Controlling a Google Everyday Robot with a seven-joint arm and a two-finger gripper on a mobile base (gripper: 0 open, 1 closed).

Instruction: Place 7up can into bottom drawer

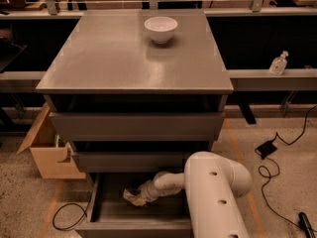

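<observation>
The grey cabinet (133,125) is seen from above and in front, and its bottom drawer (97,202) is pulled out towards the camera, while the two shallower drawers above it are largely pushed in. The robot's arm (166,182) is reached in from the cabinet's right front corner, and the gripper (140,198) is placed low inside the bottom drawer, left of the cabinet's middle. The 7up can (130,196) is found right at the gripper's tip, on its far-left side, within the drawer's walls and close to or on its floor. The can appears to be laid over rather than upright, with its long axis roughly continuing the line of the arm, though this cannot be settled. Whether the gripper is clamped on the can or already slack around it cannot be told. Nothing else is made out in the drawer. It is judged that the placing is nearly done, with release and a withdrawal up and back over the drawer's front panel remaining. On the cabinet's tabletop (114,58) a white bowl (161,29) is set near the back edge.
</observation>
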